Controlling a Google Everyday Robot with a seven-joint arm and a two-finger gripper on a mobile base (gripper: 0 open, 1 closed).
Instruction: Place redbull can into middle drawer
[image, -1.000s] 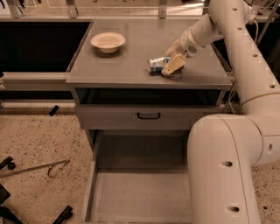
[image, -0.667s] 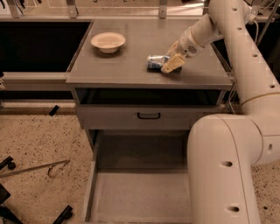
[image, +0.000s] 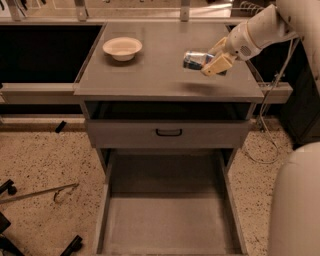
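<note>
The redbull can (image: 196, 59), blue and silver, lies on its side between my gripper's cream fingers (image: 218, 63). My gripper (image: 210, 62) is shut on the redbull can and holds it slightly above the right part of the grey cabinet top (image: 165, 75), with a faint shadow under it. The middle drawer (image: 170, 220) stands pulled out wide open below, at the bottom of the view, its flat grey floor bare. The can is well above and behind the drawer's opening.
A cream round bowl (image: 122, 48) sits on the top's left part. A shut drawer front with a small black handle (image: 169, 132) lies above the open drawer. My white body (image: 300, 205) fills the lower right. A cable (image: 270, 130) hangs at right; black parts and a rod (image: 35, 192) lie on the floor at left.
The gripper has lifted the redbull can off the cabinet top and moved it up and to the right. The bowl and the drawers have not moved.
</note>
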